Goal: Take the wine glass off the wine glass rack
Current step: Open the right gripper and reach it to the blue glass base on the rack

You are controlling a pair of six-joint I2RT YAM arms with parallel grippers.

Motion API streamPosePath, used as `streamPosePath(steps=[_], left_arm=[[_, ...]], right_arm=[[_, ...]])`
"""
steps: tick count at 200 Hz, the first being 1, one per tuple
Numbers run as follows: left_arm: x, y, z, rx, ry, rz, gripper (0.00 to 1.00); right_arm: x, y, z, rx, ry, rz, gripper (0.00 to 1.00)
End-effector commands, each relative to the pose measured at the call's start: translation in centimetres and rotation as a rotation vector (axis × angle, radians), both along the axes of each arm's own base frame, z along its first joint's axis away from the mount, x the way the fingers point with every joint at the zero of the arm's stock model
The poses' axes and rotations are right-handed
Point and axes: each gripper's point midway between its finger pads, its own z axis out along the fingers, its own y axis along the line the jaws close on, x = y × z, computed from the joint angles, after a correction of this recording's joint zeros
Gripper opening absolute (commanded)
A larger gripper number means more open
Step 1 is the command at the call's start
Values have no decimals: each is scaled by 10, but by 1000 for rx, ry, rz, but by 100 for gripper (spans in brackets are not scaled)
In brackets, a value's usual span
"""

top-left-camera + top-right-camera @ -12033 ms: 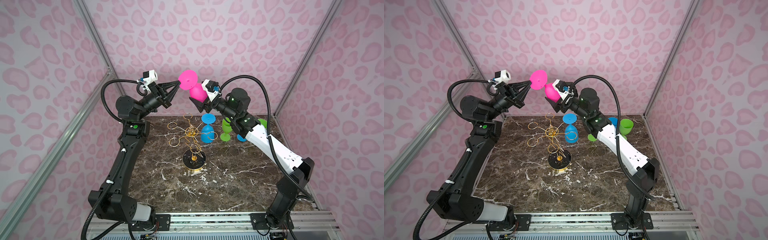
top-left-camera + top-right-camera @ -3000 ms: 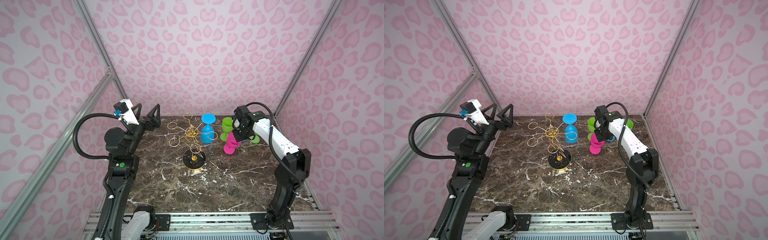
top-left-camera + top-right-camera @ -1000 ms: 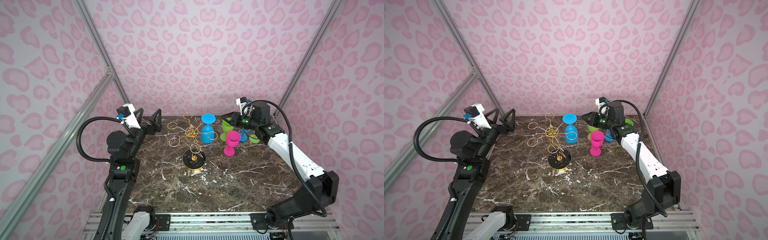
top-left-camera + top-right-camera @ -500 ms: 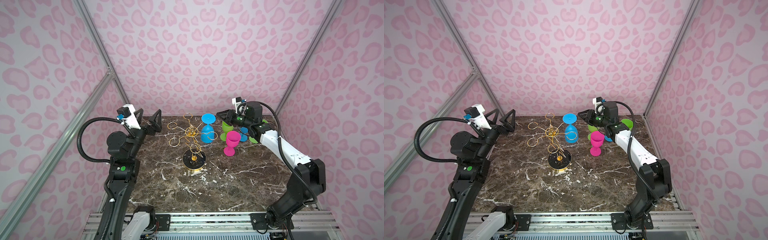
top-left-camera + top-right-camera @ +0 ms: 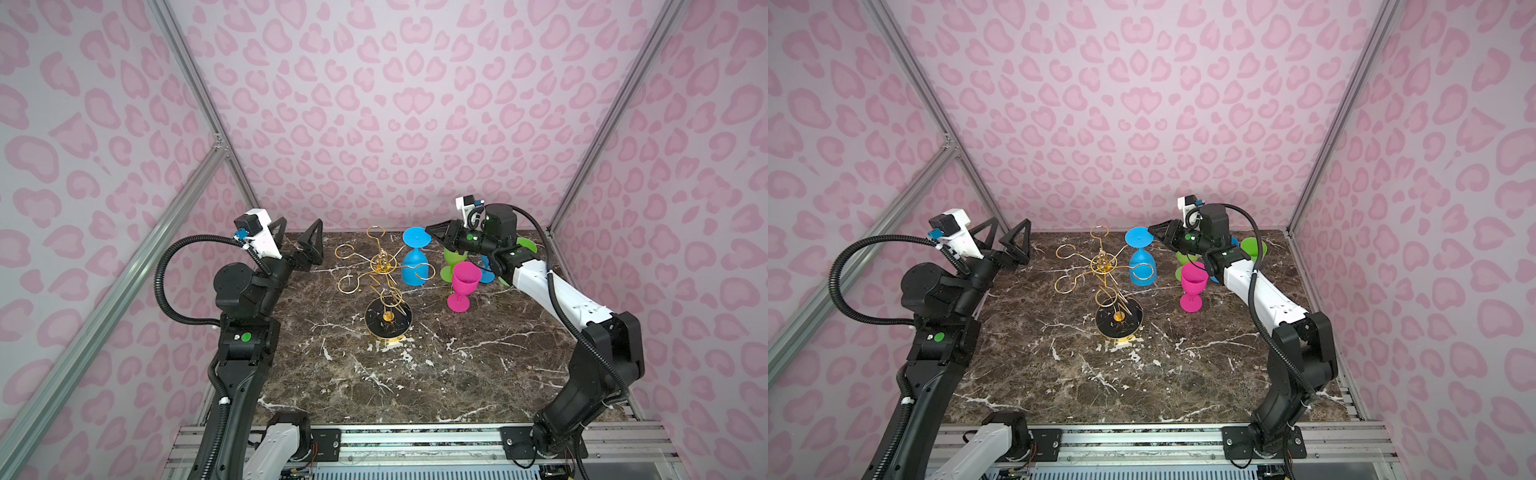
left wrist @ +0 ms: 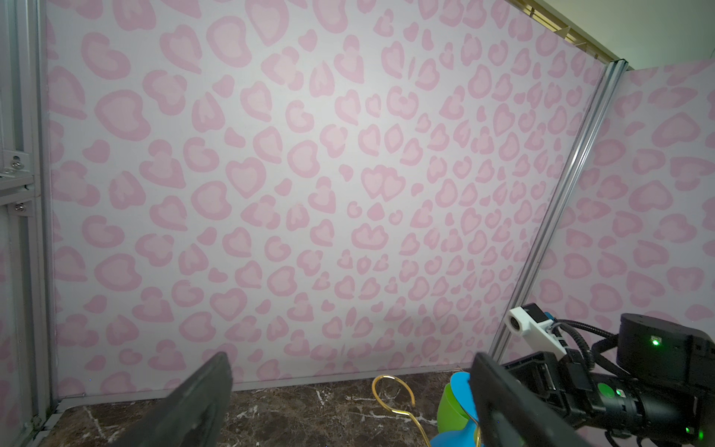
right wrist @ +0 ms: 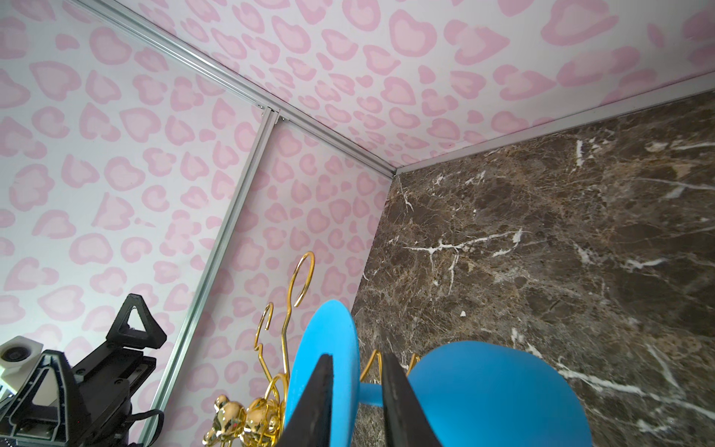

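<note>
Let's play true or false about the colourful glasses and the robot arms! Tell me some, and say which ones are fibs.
1. The blue plastic wine glass hangs upside down on the gold wire rack. True.
2. The pink plastic wine glass lies on its side. False: it stands upright on the dark marble table.
3. The left end effector is wide open and holds nothing. True.
4. The right end effector carries the pink glass. False: it is up beside the blue glass's foot; the pink glass stands alone.
5. Every loop of the rack holds a glass. False: only the blue glass hangs there.
</note>
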Motion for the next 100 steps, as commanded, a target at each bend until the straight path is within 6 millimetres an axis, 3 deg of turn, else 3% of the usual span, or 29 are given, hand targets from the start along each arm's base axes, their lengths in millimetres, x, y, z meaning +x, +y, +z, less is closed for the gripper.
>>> streamPosePath(steps=[1, 45, 72, 100], left_arm=[[-3, 1, 6, 9, -27, 9, 97], [-3, 1, 5, 9, -27, 9, 97], [-4, 1, 6, 10, -29, 9, 97], [-4, 1, 6, 8, -28, 5, 97]], right_arm=[[1, 3, 7, 24, -31, 14, 23], [0, 5, 5, 45, -19, 19, 20], [-3, 7, 3, 42, -8, 33, 27], [-7, 6, 0, 22, -2, 33, 26]])
